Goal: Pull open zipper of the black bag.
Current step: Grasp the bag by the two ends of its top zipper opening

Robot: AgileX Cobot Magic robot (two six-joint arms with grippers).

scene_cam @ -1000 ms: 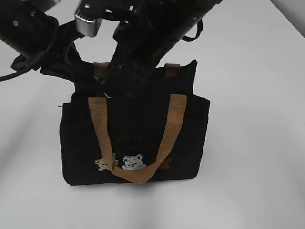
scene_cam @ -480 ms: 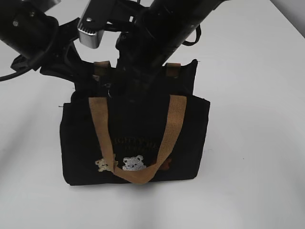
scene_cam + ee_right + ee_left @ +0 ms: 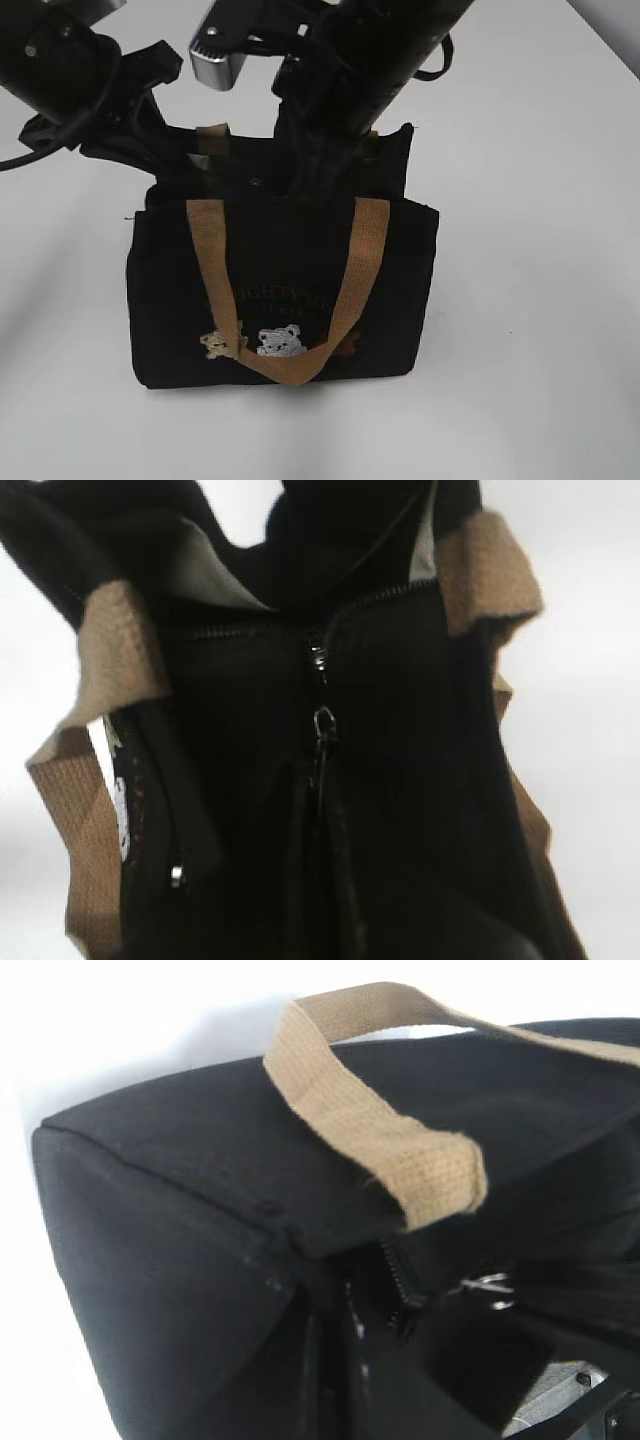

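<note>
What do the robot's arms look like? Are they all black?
Mostly. Both are chunky black arms: the left arm with a black cable looping off it, the right arm with a shiny silver metal block and another thin black cable.

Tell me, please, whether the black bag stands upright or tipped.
Upright: the black bag sits on its base on the white table, front tan handle hanging down.

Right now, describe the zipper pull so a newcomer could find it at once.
Start at the black bag standing on the white table. Along its top runs the zipper, between the two tan handles. The zipper pull is the small silver ring-and-clasp there, shiny metal among dark fabric.
</note>
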